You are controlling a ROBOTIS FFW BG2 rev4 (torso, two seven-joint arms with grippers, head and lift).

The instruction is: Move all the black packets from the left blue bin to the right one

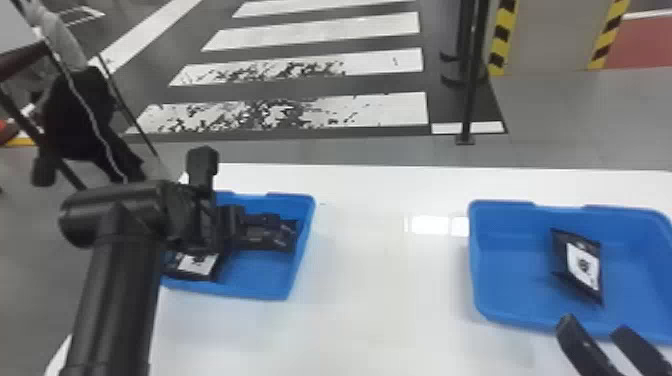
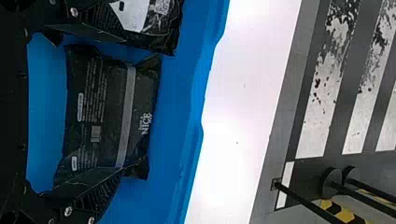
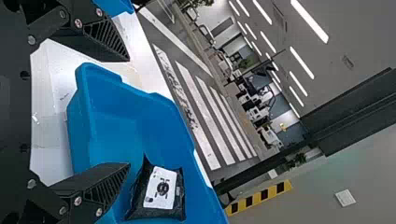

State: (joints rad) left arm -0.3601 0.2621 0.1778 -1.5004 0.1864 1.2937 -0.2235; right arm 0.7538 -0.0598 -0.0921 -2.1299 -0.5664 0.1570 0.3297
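Note:
Over the left blue bin point(image 1: 260, 295), my left gripper point(image 1: 202, 215) reaches down among black packets. One packet with a white label point(image 1: 197, 263) lies at the bin's near left; others point(image 1: 267, 237) lie toward its right side. In the left wrist view my left gripper point(image 2: 119, 107) is open, a dark packet point(image 2: 105, 112) lying between its fingers, one finger overlapping its end. A labelled packet point(image 2: 156, 23) is beside the other finger. My right gripper point(image 1: 592, 325) is at the right bin's point(image 1: 505, 320) near edge; in its wrist view the gripper point(image 3: 128, 112) stands open. One labelled packet point(image 1: 582, 265) lies in that bin.
Both bins stand on a white table point(image 1: 390, 280), with a wide gap between them. The bin walls rise around the packets. Beyond the table's far edge, a black post point(image 1: 470, 75) stands on the floor.

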